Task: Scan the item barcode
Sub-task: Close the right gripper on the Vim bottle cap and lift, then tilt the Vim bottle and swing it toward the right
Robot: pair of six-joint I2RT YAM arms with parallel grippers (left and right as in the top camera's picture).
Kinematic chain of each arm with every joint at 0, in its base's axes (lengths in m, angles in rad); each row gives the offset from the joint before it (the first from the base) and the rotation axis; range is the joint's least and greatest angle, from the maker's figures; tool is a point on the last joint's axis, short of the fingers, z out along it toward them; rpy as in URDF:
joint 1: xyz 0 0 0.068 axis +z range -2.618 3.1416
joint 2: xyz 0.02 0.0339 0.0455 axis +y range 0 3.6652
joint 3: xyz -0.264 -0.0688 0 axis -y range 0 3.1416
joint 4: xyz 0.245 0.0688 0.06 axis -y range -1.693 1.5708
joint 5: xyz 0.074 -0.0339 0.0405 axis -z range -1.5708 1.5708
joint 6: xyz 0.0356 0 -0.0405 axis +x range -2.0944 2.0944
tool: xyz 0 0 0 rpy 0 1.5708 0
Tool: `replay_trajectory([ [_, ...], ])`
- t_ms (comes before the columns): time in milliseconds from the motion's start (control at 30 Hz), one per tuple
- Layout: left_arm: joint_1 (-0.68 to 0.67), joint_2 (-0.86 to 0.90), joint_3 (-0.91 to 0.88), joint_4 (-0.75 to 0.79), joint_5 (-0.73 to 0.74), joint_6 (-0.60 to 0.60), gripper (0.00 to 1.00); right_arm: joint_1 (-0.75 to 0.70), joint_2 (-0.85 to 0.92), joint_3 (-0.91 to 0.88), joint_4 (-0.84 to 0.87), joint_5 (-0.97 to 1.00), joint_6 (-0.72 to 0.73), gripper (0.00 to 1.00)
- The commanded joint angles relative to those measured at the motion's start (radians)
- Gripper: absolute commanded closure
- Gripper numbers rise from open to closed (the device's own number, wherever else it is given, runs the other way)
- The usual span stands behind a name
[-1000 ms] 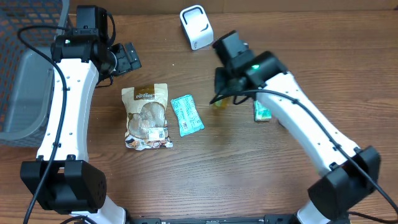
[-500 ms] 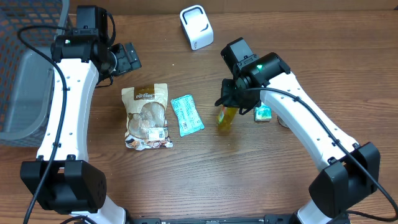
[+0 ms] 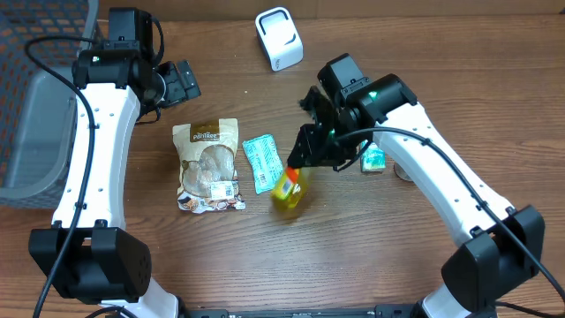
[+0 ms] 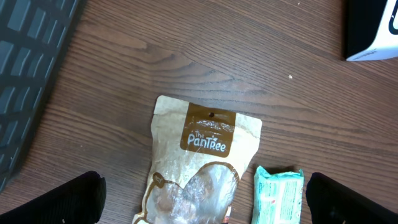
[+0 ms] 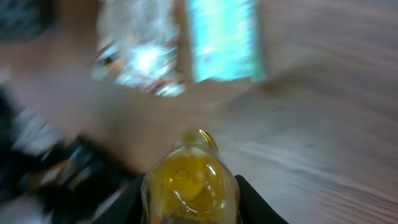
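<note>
Between the jaws of the right gripper (image 3: 303,162), which stand partly closed and pinch it from both sides, sits a translucent yellow plastic bottle (image 3: 287,191). It is rounded, glossy and tilted, and projects ahead of the fingertips over the brown wood-grain table (image 3: 353,256). Just beyond the bottle lie a flat teal crinkled foil packet (image 3: 265,163) and a beige paper pouch with a clear window (image 3: 209,165). Behind the jaws lies a small green carton (image 3: 372,160). The white rounded plastic scanner (image 3: 278,38) stands well apart from the jaws. The left gripper (image 3: 181,81) has its jaws spread fully and empty, near the pouch's top edge.
</note>
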Motion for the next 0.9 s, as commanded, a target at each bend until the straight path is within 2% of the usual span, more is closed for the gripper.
replay_trajectory([
  [0, -0.001, -0.011, 0.018, 0.001, 0.002, 0.012, 0.0, -0.004, -0.072, 0.003, -0.018, -0.351, -0.225, 0.89],
  [167, -0.001, -0.011, 0.018, 0.001, 0.002, 0.013, 0.0, -0.006, -0.082, 0.003, -0.103, -0.526, -0.409, 0.89],
  [333, -0.001, -0.011, 0.018, 0.001, 0.002, 0.013, 0.0, -0.037, -0.082, 0.003, -0.213, -0.529, -0.523, 0.89],
  [567, -0.001, -0.011, 0.018, 0.001, 0.002, 0.013, 0.0, -0.136, -0.082, 0.003, -0.395, -0.573, -0.783, 0.89],
  [700, -0.001, -0.011, 0.018, 0.001, 0.002, 0.013, 0.01, -0.204, -0.082, 0.003, -0.417, -0.585, -0.81, 0.89],
  [867, -0.001, -0.011, 0.018, 0.001, 0.002, 0.013, 0.0, -0.22, -0.082, 0.003, -0.417, -0.584, -0.814, 0.89],
])
